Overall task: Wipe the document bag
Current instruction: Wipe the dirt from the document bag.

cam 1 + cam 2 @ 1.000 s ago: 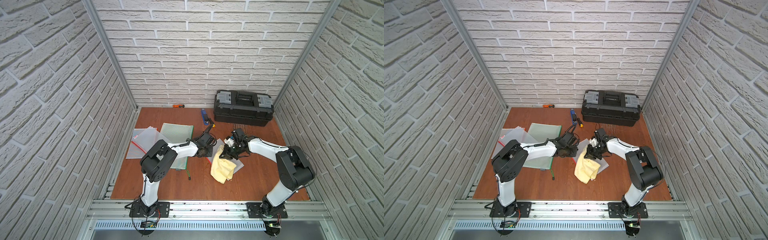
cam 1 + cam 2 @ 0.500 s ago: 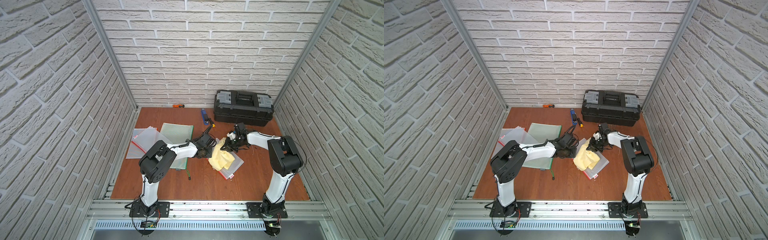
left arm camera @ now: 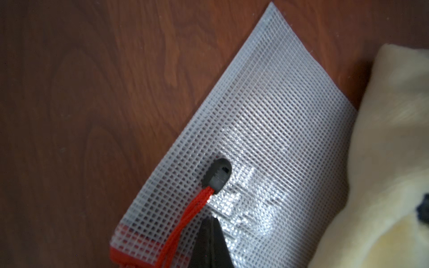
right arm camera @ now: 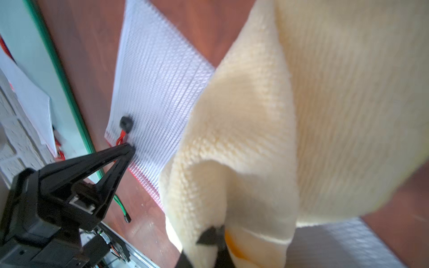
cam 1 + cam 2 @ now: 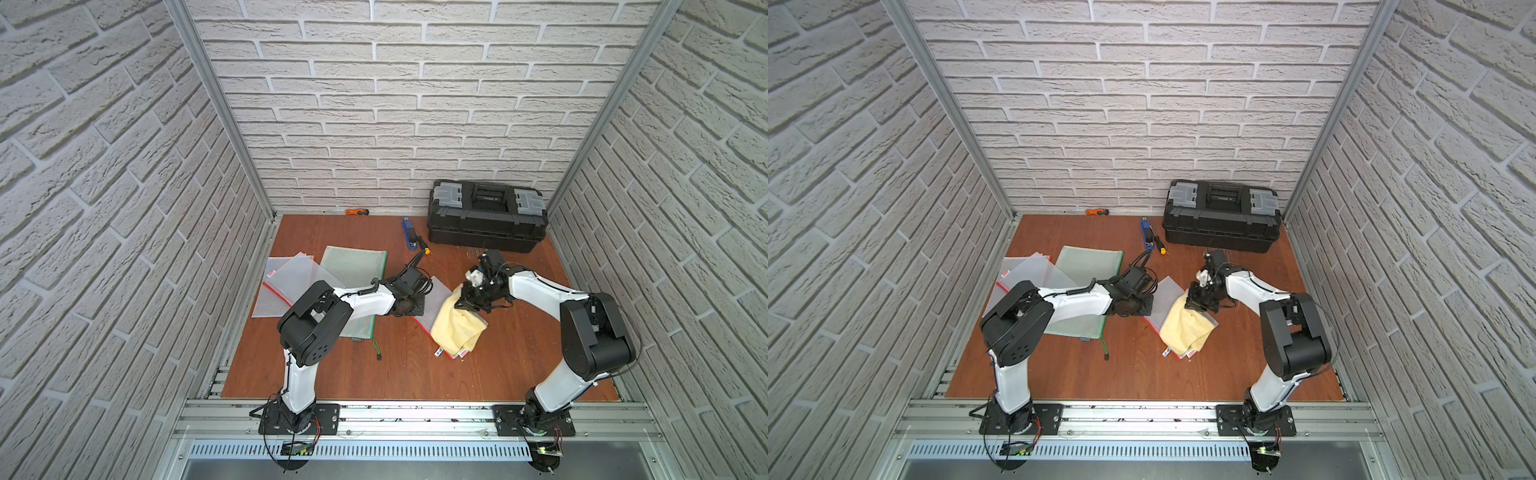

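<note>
Yellow knit cloth (image 5: pixel 457 328) drapes over the clear mesh bag (image 5: pixel 436 295), flat on the wooden bench (image 5: pixel 395 374) at frame centre. Arm bent low, right fingers (image 4: pixel 210 235) pinch the cloth; left fingers (image 3: pixel 209 246), pressed together, pin the bag's corner.

Document bag (image 3: pixel 267 130): clear plastic with a fine grid reinforcement, glossy, glare in patches. Zip pull (image 3: pixel 218 172): black, matt, ribbed; its cord (image 3: pixel 185 218): red braided fibre. Cloth (image 4: pixel 325 116): pale yellow knit with looped pile, matt, soft-looking. Table top (image 3: pixel 81 92): red-brown wood grain, smooth, faint sheen. Left gripper (image 4: pixel 128 148): black plastic, matt. Toolbox (image 5: pixel 486 232): black plastic, matt, with grey latches. Front rail (image 5: pixel 415 428): bare metal, dull silver.
</note>
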Tool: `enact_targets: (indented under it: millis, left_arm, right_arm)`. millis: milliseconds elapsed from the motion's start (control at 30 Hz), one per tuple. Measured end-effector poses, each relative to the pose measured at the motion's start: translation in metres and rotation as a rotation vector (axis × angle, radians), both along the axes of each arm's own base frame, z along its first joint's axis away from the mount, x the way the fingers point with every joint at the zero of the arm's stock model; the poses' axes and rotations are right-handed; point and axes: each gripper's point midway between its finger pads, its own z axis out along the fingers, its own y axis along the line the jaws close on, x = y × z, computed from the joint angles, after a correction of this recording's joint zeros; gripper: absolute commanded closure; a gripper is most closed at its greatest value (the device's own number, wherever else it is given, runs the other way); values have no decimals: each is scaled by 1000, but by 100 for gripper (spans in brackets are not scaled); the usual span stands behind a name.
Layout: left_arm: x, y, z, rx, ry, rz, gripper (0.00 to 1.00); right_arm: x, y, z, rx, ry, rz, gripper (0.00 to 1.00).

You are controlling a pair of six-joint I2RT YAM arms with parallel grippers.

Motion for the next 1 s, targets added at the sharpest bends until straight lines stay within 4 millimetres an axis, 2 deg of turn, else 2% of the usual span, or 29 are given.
enact_targets:
  millis: [100, 133, 267, 400, 633, 700, 800, 867, 1000]
  left_arm:
    - [0, 0, 0, 0, 1, 3, 100]
    - [0, 0, 0, 0, 1, 3, 100]
    - [-2, 0, 0, 5, 2, 3, 100]
    - [-4, 1, 0, 13, 9, 1, 100]
    - [-6, 1, 0, 15, 12, -4, 100]
    - [-6, 0, 0, 16, 13, -6, 100]
    - [-6, 0, 0, 24, 19, -7, 100]
    - [-6, 1, 0, 27, 21, -7, 100]
    - [-6, 0, 0, 33, 28, -7, 100]
  right_arm:
    - [9, 36, -3, 30, -11, 70, 98]
    - [12, 42, -7, 36, -6, 76, 98]
    - [16, 37, -24, 24, 31, 46, 98]
    - [16, 17, -28, 28, 30, -3, 98]
    - [-32, -60, -36, 81, 82, -196, 98]
    - [-43, -71, -35, 80, 82, -229, 98]
    - [-54, -64, -36, 112, 88, -237, 98]
    - [-53, -53, -35, 123, 93, -225, 98]
    - [-35, -6, -26, 117, 77, -108, 98]
